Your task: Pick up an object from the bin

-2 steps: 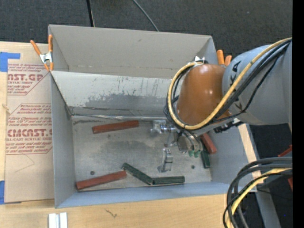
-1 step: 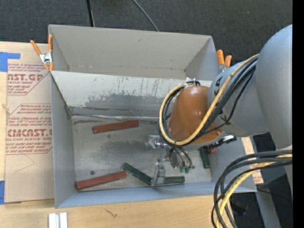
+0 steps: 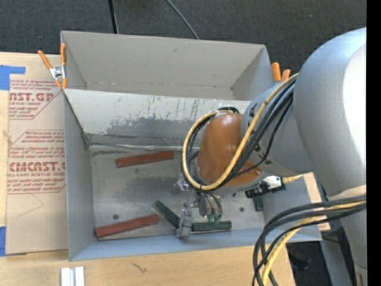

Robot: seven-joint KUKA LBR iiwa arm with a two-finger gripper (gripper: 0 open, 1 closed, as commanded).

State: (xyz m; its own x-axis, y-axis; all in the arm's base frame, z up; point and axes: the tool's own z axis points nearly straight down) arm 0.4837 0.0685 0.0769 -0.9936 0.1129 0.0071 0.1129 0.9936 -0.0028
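Where dark green flat strips [image 3: 217, 225] lie in the grey metal bin [image 3: 77, 177], gripper [image 3: 201, 212] hovers low | claw state: cannot tell

The arm [image 3: 336, 118], a bulky grey-white body, reaches in from the right and bends downward. An orange cover [image 3: 221, 148] caps its end, with yellow and black cables [image 3: 191, 137] looping round it and trailing back along the arm to the lower right. Below the cover the gripper [image 3: 201, 210] hangs pointing down, dark and metallic.
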